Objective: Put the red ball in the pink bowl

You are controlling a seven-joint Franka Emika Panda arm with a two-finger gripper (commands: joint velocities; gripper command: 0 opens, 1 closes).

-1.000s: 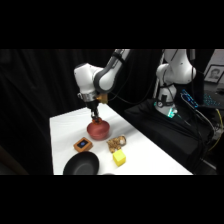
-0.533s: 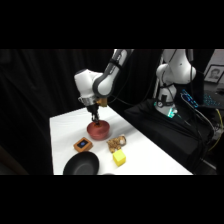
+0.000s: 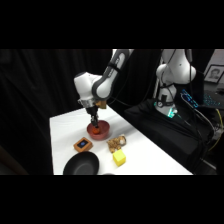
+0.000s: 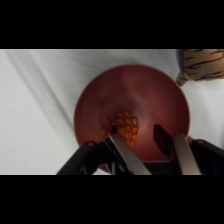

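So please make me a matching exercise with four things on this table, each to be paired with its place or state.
Things:
1. red ball
2. pink bowl
3. yellow cube
4. black bowl

Places:
A. at the table's near edge, nearest the side camera
B. inside the pink bowl, on its bottom
C. directly under the tool, mid-table
D. on the table, just right of the black bowl in the side view

Pairs: 1-B, 2-C, 3-D, 4-A

No legible text, labels, numbers or signs on anything in view.
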